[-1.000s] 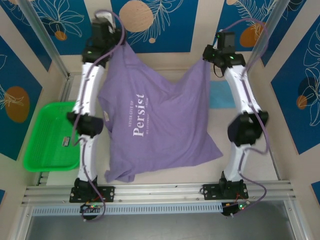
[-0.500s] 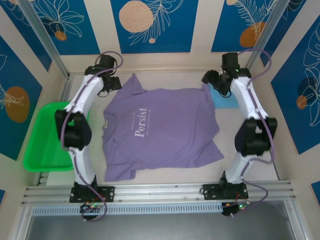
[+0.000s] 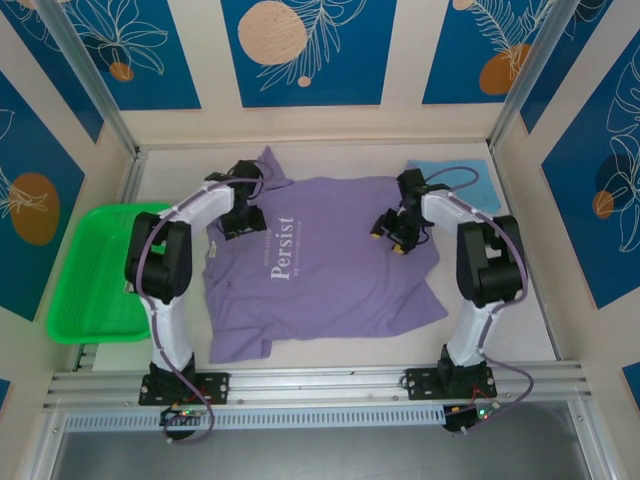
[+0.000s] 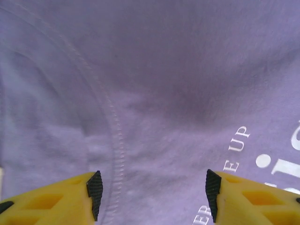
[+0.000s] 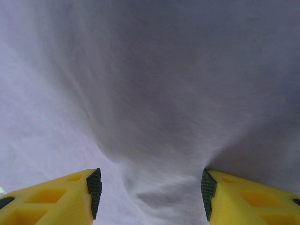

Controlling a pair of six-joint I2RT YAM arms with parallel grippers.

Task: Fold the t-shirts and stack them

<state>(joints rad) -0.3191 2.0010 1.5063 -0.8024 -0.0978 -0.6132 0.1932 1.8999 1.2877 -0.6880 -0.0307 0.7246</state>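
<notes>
- Purple t-shirt point(image 3: 330, 270) lies spread flat mid-table, print up, white lettering point(image 3: 280, 245) turned sideways; collar end at 9 o'clock, hem end at 3 o'clock.
- 1 sleeve sticks out at 11 o'clock, the other at 7 o'clock; the hem corner at 4 o'clock flares out.
- Blue t-shirt point(image 3: 462, 178) sits as a small folded rectangle at 1 o'clock, just beside the purple one's far hem corner.
- Green tray point(image 3: 70, 300) at 9 o'clock, well apart from both shirts.
- Left gripper point(image 3: 243, 218) is over the shirt's 10 o'clock part, near the shoulder. Wrist view: left gripper point(image 4: 152, 194) jaws apart, nothing pinched, a stitched seam point(image 4: 117, 140) running under them.
- Right gripper point(image 3: 392, 232) is over the 2 o'clock part. Wrist view: right gripper point(image 5: 150, 192) jaws apart, loose rumpled cloth below, nothing clamped.
- Judgement: spreading looks done, no fold made yet; the 1st fold is the step in hand.
- To do it well: pinch only the top layer at matching spots, shoulder side and hem side, along the 12 o'clock edge.
- Lift both ends together, keep the cloth taut between the 2 arms, carry toward 6 o'clock, lay edge on edge.
- Tuck in the 11 o'clock sleeve and flatten the rumple under the right jaws, or the fold may come out crooked.
</notes>
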